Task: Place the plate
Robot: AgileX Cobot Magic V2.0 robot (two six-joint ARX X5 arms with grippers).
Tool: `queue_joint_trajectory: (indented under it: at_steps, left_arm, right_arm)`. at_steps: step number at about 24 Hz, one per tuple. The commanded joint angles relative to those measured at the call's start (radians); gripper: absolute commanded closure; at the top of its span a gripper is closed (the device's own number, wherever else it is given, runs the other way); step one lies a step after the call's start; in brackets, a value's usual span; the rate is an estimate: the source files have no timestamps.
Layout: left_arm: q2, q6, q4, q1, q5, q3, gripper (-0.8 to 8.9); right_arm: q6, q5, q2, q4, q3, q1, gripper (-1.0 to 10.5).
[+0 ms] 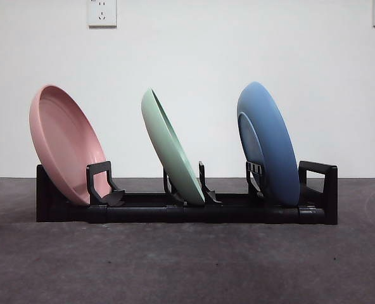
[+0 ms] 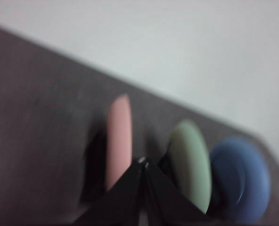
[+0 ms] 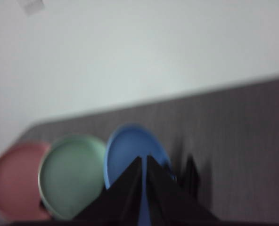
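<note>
All three plates sit tilted in the rack [image 1: 187, 212] on the bench [image 1: 187, 266]: the pink plate [image 1: 64, 145] in the left slot, the green plate [image 1: 171, 149] in the middle, the blue plate [image 1: 270, 142] on the right. No plate is being carried. The left pincer [image 2: 143, 162] hangs closed and empty back from the rack, and the right pincer [image 3: 144, 159] does too, jaws pressed together. The placing isn't done yet; what's next is likely opening both pincers, then closing the right one on a plate.
</note>
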Motion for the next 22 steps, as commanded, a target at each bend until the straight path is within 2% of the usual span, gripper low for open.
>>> queue_joint_trajectory:
  at_steps: [1,5,12,13,14,15,17,18,19,22]
  left_arm:
    - [0.08,0.133,-0.122,-0.007,0.015,0.066,8.03]
    - [0.182,0.217,-0.259,-0.022,0.015,0.136,8.03]
    - [0.32,0.242,-0.417,-0.045,0.015,0.222,8.03]
    - [0.329,0.243,-0.416,-0.045,0.015,0.223,7.94]
    - [0.332,0.243,-0.415,-0.045,0.015,0.223,7.4]
    - [0.332,0.243,-0.415,-0.045,0.015,0.223,6.79]
    - [0.33,0.243,-0.415,-0.045,0.015,0.223,5.54]
    - [0.33,0.243,-0.414,-0.045,0.015,0.223,5.26]
    - [0.33,0.243,-0.412,-0.045,0.015,0.223,5.24]
    - [0.329,0.243,-0.399,-0.045,0.015,0.223,5.28]
  right_arm:
    - [-0.082,-0.022,0.084,-0.127,0.074,0.006,9.3]
    - [-0.108,-0.022,0.176,-0.266,0.149,0.026,9.3]
    - [-0.202,-0.023,0.32,-0.437,0.248,0.077,9.3]
    - [-0.212,-0.024,0.327,-0.429,0.249,0.084,9.3]
    - [-0.244,-0.023,0.328,-0.421,0.249,0.086,9.3]
    - [-0.267,-0.022,0.327,-0.417,0.249,0.085,9.1]
    - [-0.289,-0.022,0.324,-0.419,0.249,0.085,7.0]
    - [-0.288,-0.022,0.323,-0.42,0.249,0.085,6.0]
    - [-0.286,-0.022,0.323,-0.421,0.249,0.085,5.7]
    - [-0.283,-0.026,0.323,-0.424,0.249,0.086,5.7]
